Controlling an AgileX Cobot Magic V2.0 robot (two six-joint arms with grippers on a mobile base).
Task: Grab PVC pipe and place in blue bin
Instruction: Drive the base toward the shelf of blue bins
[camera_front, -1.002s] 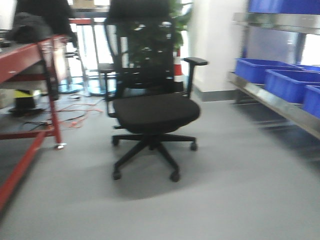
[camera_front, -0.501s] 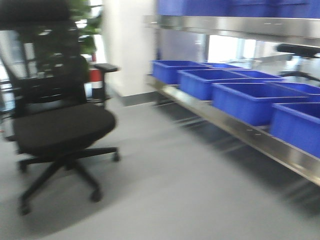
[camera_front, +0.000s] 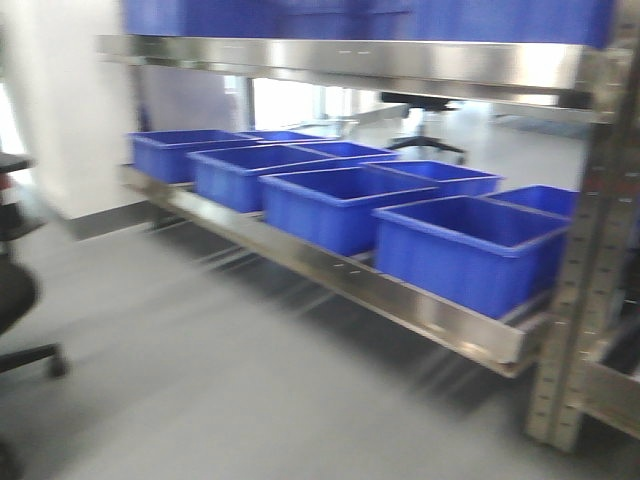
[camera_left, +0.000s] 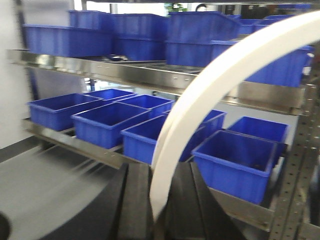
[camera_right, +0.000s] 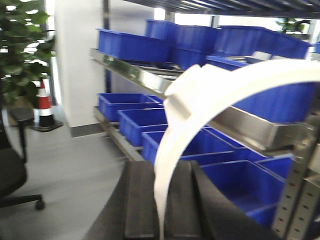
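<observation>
Our left hand (camera_left: 159, 212) and right hand (camera_right: 161, 215) each clamp flat black fingers (camera_left: 136, 200) on smooth, white, curved PVC pipe (camera_left: 210, 87). Glossy rectangular blue bins (camera_front: 330, 215) line the brushed-steel shelf (camera_front: 400, 300).

Motion blur smears the whole front view; the office chair (camera_front: 15, 295) is cut off at left, the steel shelving (camera_left: 210, 85) at right.

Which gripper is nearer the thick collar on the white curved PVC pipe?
Right: its fingers hold the white curved PVC pipe just below the thick collar. Left fingers hold a plain stretch, collar unseen.
</observation>
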